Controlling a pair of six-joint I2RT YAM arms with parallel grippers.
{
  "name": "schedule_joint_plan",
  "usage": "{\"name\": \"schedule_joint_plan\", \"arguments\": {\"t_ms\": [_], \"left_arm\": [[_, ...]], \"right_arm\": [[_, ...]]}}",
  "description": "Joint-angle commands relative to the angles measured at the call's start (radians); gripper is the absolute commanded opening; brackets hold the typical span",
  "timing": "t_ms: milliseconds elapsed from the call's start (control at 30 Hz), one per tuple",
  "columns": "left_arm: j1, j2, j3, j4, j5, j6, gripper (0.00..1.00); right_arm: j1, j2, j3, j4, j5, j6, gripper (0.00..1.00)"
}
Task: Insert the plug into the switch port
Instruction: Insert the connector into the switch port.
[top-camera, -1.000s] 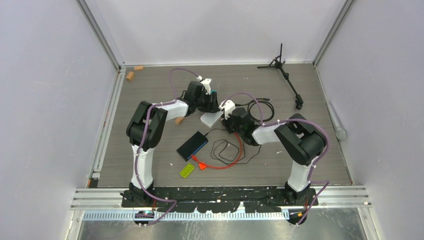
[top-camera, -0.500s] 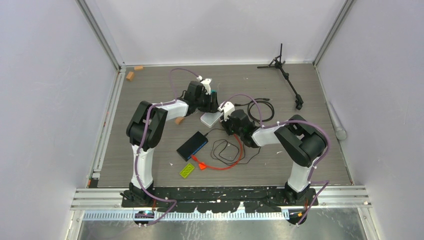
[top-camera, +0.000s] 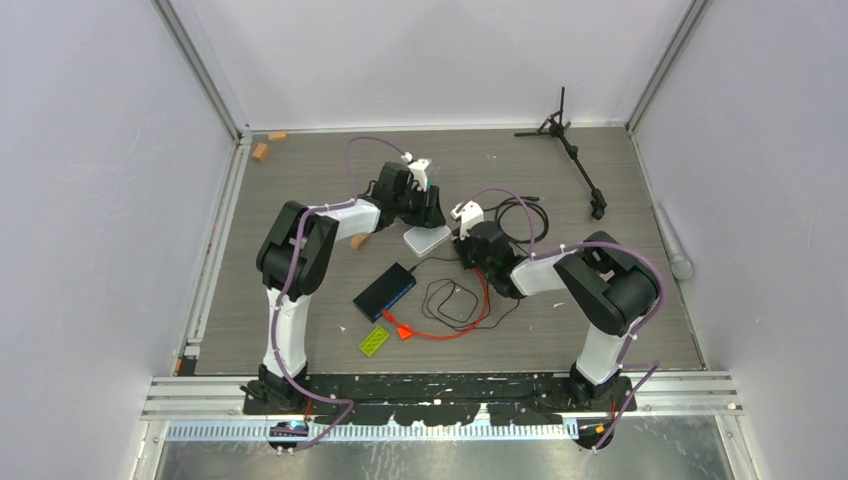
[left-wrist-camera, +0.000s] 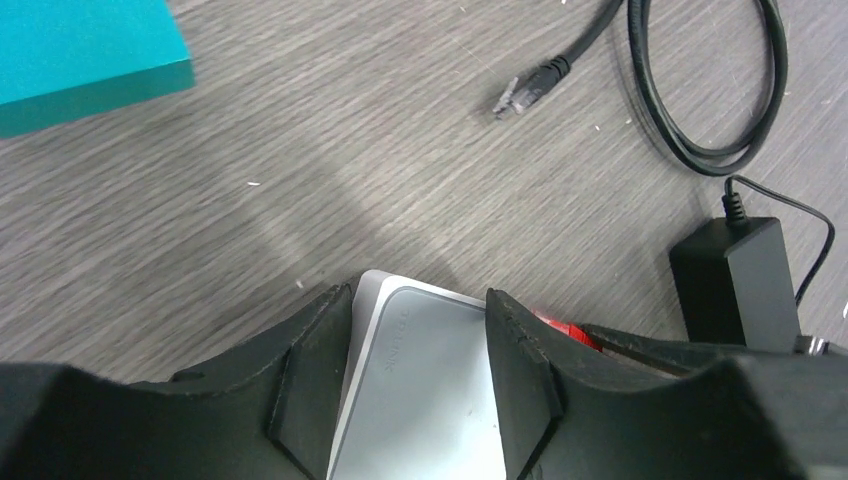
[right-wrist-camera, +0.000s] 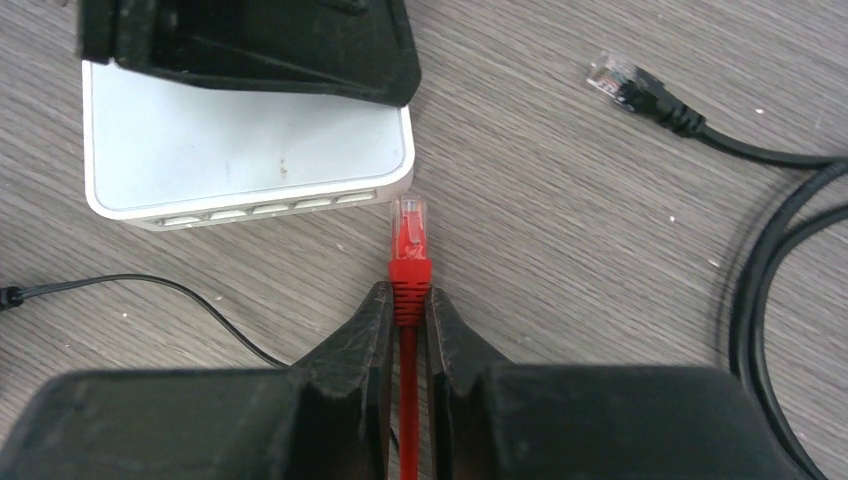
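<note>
The white switch (top-camera: 425, 238) lies flat on the table, and my left gripper (top-camera: 424, 214) is shut on it. In the left wrist view both fingers press its two sides (left-wrist-camera: 425, 390). My right gripper (right-wrist-camera: 407, 300) is shut on the red cable just behind the plug (right-wrist-camera: 409, 228). The plug points at the switch's right front corner. Its tip is just right of the row of ports (right-wrist-camera: 270, 210) and outside them. In the top view the right gripper (top-camera: 462, 242) sits right next to the switch, and the red cable (top-camera: 470, 312) loops back toward the near side.
A coiled black network cable (top-camera: 520, 215) with a loose connector (right-wrist-camera: 625, 78) lies to the right. A thin black wire lies beside the switch. Also here: a teal block (left-wrist-camera: 85, 55), a dark blue box (top-camera: 385, 290), a green piece (top-camera: 374, 341), a small tripod (top-camera: 570, 150).
Both wrists have drifted slightly to the right, and the switch has shifted a little with the left gripper. Both grips are unchanged.
</note>
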Motion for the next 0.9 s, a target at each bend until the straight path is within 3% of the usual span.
{"name": "schedule_joint_plan", "arguments": {"t_ms": [0,667,733,867], "left_arm": [[-0.025,0.042,0.018,-0.091,0.049,0.032,0.53],[-0.026,0.042,0.019,-0.092,0.026,0.026,0.54],[-0.026,0.039,0.017,-0.091,0.016,0.027,0.54],[-0.026,0.028,0.006,-0.092,-0.021,0.025,0.56]], "right_arm": [[-0.024,-0.05,-0.025,0.034,-0.009,0.042,0.0],[-0.024,-0.06,0.027,-0.034,-0.208,0.04,0.0],[-0.019,-0.069,0.018,-0.041,-0.163,0.056,0.01],[-0.013,-0.092,-0.017,-0.048,0.106,0.102,0.0]]}}
